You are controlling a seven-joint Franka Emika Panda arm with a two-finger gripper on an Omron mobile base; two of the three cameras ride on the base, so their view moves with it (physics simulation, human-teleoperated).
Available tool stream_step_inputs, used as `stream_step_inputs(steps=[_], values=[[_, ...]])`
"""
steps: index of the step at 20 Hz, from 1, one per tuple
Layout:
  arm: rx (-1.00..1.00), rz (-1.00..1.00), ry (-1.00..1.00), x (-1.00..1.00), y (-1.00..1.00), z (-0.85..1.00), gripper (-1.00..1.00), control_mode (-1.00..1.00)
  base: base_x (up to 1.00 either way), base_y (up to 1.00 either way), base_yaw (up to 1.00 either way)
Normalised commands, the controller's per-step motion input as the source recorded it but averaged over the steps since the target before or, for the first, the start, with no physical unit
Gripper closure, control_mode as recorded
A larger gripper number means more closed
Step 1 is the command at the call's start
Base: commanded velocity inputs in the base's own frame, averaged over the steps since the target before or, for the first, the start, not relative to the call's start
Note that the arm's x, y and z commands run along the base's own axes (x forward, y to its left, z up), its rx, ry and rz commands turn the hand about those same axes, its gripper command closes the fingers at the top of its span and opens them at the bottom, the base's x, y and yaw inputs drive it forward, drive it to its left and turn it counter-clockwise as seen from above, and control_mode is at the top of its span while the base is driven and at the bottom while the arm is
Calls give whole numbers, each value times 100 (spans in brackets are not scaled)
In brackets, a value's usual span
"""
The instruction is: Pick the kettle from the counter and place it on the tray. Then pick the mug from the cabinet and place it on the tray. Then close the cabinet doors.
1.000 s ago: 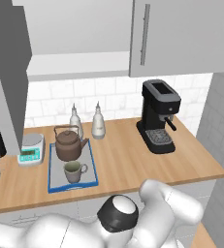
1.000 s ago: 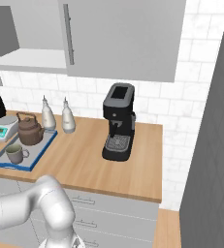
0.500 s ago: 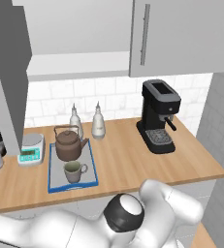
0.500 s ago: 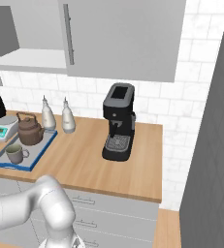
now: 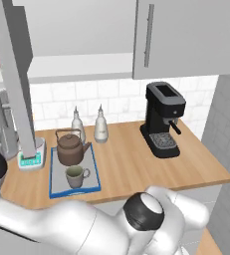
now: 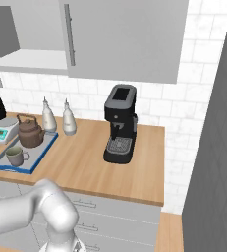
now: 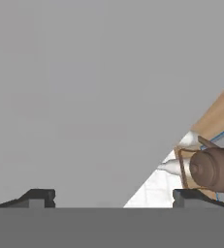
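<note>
The dark-brown kettle (image 5: pixel 70 147) (image 6: pixel 30 133) and the grey-brown mug (image 5: pixel 75 175) (image 6: pixel 15 156) both stand on the blue-rimmed tray (image 5: pixel 52 174) (image 6: pixel 42 153) on the wooden counter (image 5: pixel 131 169). The cabinet (image 5: pixel 81 64) has its left door (image 5: pixel 14 74) swung out and its right door (image 5: pixel 186 35) shut. In the hand view my gripper (image 7: pixel 116 198) is open, its fingertips (image 7: pixel 40 196) spread wide close before a flat grey door panel (image 7: pixel 84 97). Past that panel's edge I see the kettle (image 7: pixel 213 169). Whether the fingers touch the panel is unclear.
Two pale bottles (image 5: pixel 101 127) (image 6: pixel 69 120) stand behind the tray. A small white scale (image 5: pixel 31 159) (image 6: pixel 4 129) sits to its left and a black coffee machine (image 5: pixel 164 119) (image 6: pixel 121 123) to its right. My white arm (image 5: pixel 141 219) crosses the foreground.
The open left door has swung a little toward the cabinet, and its lower edge now overlaps the scale. My arm has shifted with it. Kettle, mug and tray have not moved.
</note>
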Motion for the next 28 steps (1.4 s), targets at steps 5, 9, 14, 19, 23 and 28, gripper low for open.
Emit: stream_step_inputs(steps=[5, 9, 14, 19, 23, 28], values=[[3, 0, 15, 9, -77, 39, -100, -100, 0, 0, 0], [2, 0, 17, 20, -84, 35, -100, -100, 0, 0, 0], [2, 1, 18, 33, -86, 31, -100, -100, 0, 0, 0], [3, 6, 14, 45, -82, 18, -100, -100, 0, 0, 0], [4, 8, 8, 57, -75, 9, -100, -100, 0, 0, 0], [6, 13, 1, 69, -69, 2, -100, -100, 0, 0, 0]])
